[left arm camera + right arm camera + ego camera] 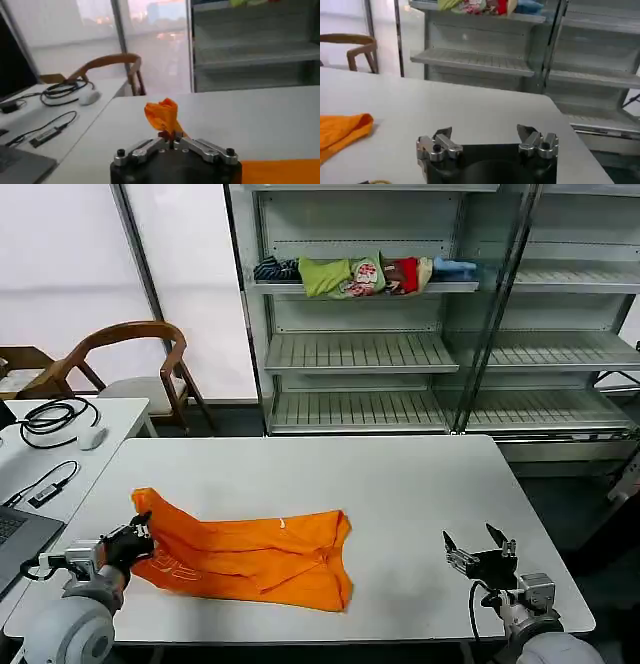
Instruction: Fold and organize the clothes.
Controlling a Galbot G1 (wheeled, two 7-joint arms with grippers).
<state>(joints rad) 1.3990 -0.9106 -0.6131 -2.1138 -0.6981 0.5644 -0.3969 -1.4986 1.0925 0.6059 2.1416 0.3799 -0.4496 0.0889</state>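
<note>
1. On the white table (400,484) in the head view, I see the orange T-shirt (250,559) lying loosely folded near the front edge, towards my left side, one corner pulled up off the surface.
2. My left gripper (135,536) sits at the shirt's left end, its fingers closed together on that raised corner; in the left wrist view the pinched fabric (162,116) stands up in a bunch above the closed left gripper (172,145).
3. My right gripper (478,546) rests low over the table near its front right corner, well apart from the shirt, fingers spread wide with nothing between them; the right wrist view confirms the gap (485,137) and shows the shirt's end (342,131) lying off to one side.
4. Behind the table stands a shelf unit (360,354) carrying a bundle of mixed garments (365,276); a wooden chair (140,359) stands beside it.
</note>
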